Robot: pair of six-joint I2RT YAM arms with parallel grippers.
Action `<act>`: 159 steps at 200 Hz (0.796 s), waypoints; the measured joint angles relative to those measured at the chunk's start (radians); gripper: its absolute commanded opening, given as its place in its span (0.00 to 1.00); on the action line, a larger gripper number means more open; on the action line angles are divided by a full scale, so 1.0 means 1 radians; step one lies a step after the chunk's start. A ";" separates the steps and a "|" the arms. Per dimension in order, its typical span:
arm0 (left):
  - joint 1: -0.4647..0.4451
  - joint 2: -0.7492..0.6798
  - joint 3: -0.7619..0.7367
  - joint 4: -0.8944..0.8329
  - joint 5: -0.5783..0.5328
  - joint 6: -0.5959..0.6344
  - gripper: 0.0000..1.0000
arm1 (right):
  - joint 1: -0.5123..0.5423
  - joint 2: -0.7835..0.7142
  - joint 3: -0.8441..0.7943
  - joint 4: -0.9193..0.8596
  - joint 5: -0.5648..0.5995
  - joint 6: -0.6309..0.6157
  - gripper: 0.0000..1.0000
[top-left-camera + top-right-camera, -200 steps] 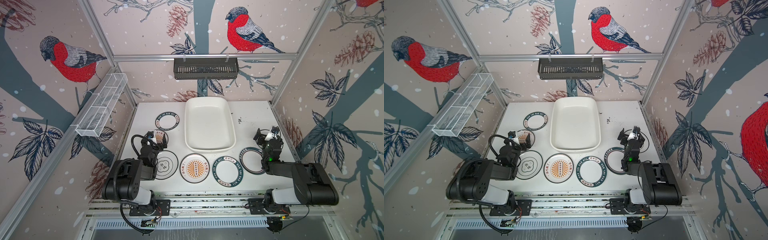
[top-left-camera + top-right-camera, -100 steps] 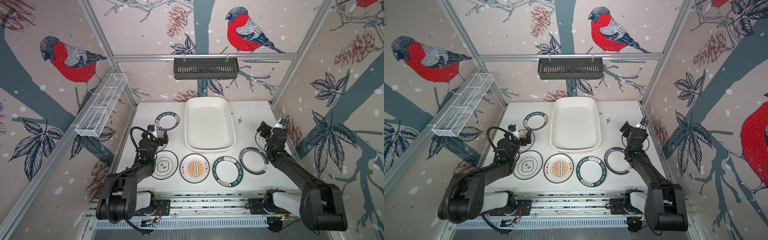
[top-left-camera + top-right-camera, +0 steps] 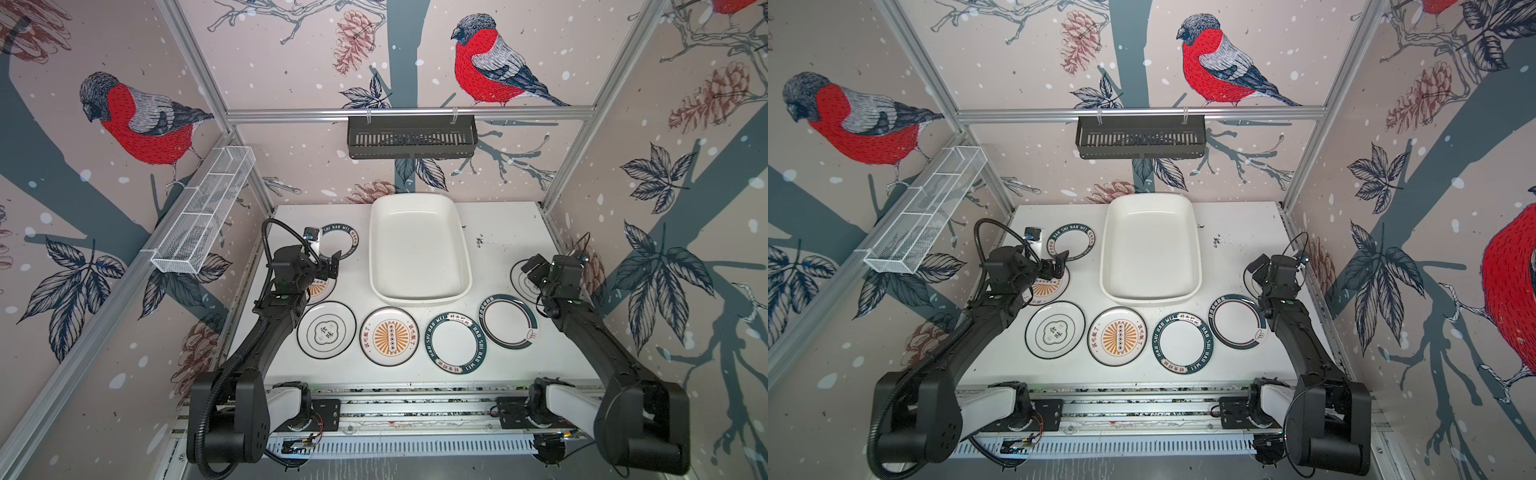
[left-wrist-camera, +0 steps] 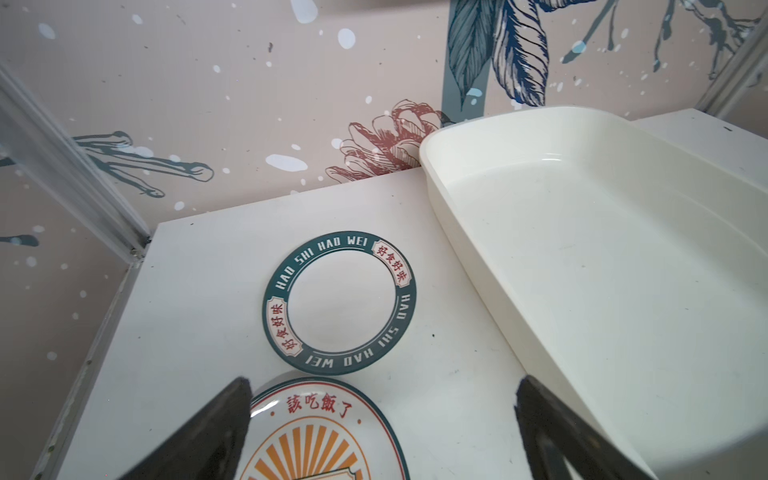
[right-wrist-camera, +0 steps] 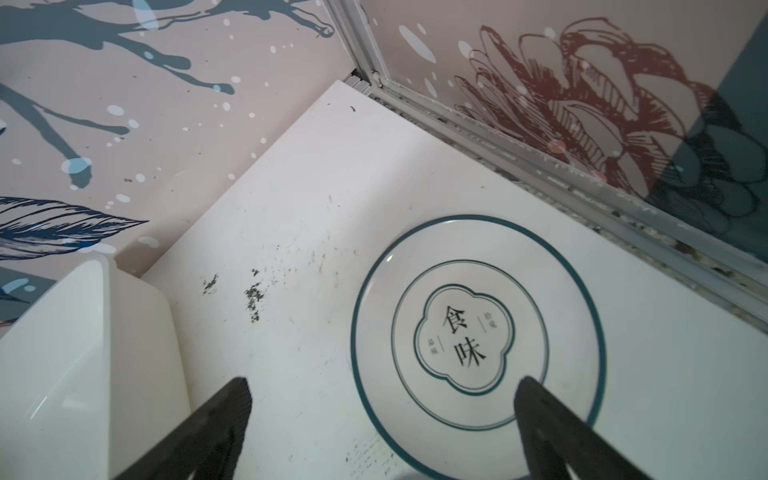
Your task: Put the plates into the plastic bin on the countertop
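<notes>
Both sets of jaws gape empty, left gripper (image 4: 383, 381) over the sunburst plate (image 4: 324, 436) by the desk's (image 3: 498, 232) left edge, right gripper (image 5: 382, 380) over the cloud plate (image 5: 469, 332) by its right: bite shallow and you'll skid a rim short of the far-edge plastic bin (image 3: 419, 299).

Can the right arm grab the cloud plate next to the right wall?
Probably yes. The right gripper hangs open right above that cloud plate, nothing lies on it, and the plastic bin sits apart to one side. The wall rail is close, though.
</notes>
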 measured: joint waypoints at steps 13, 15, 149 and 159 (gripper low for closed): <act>-0.003 -0.002 0.037 -0.072 0.037 0.013 0.98 | -0.021 -0.007 0.000 -0.034 -0.009 0.010 0.97; -0.003 -0.002 0.042 -0.081 0.043 0.014 0.98 | -0.024 -0.009 0.000 -0.041 -0.009 0.011 0.97; -0.014 0.097 0.249 -0.462 0.256 0.089 0.98 | -0.304 -0.023 -0.101 -0.138 -0.035 0.089 0.91; -0.015 0.097 0.251 -0.465 0.264 0.083 0.98 | -0.327 -0.006 -0.103 -0.133 -0.056 0.088 0.87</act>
